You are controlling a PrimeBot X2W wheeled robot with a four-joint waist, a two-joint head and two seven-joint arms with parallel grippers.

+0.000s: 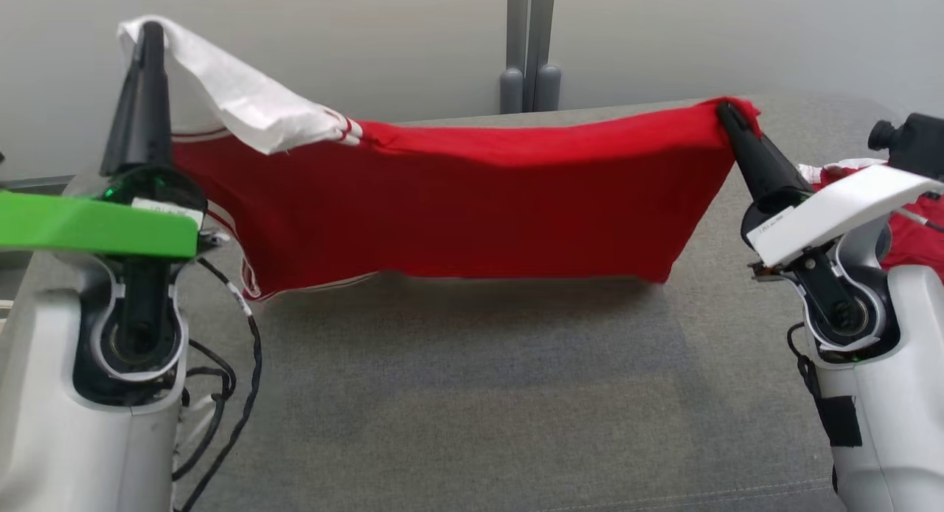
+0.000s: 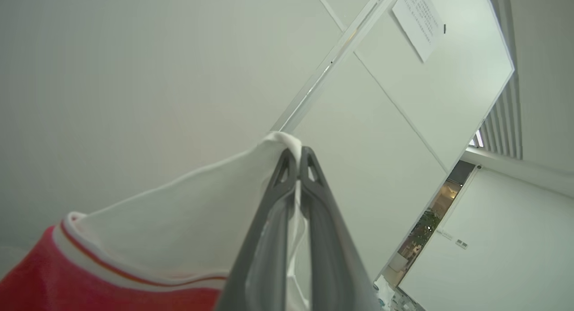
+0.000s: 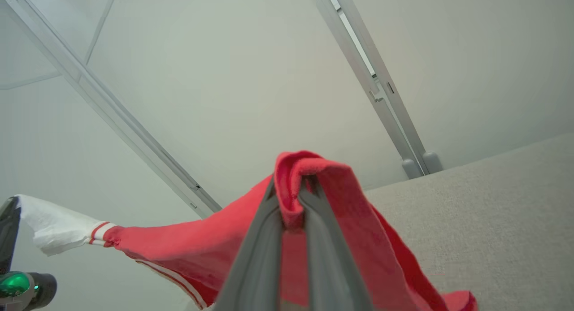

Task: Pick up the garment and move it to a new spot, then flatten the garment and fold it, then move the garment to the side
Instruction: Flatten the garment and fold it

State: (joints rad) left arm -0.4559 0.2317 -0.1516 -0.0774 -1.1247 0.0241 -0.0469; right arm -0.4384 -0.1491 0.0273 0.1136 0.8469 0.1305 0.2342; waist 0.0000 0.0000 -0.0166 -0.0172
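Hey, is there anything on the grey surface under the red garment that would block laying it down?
Nothing visible does. The red garment with a white sleeve, pinched by the left gripper and the right gripper, hangs directly over the grey fabric surface. Another red-and-white cloth lies off at the far right.

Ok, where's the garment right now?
In the head view the garment hangs stretched over the grey surface, its white part pinched by the left end effector and its red corner by the right end effector.
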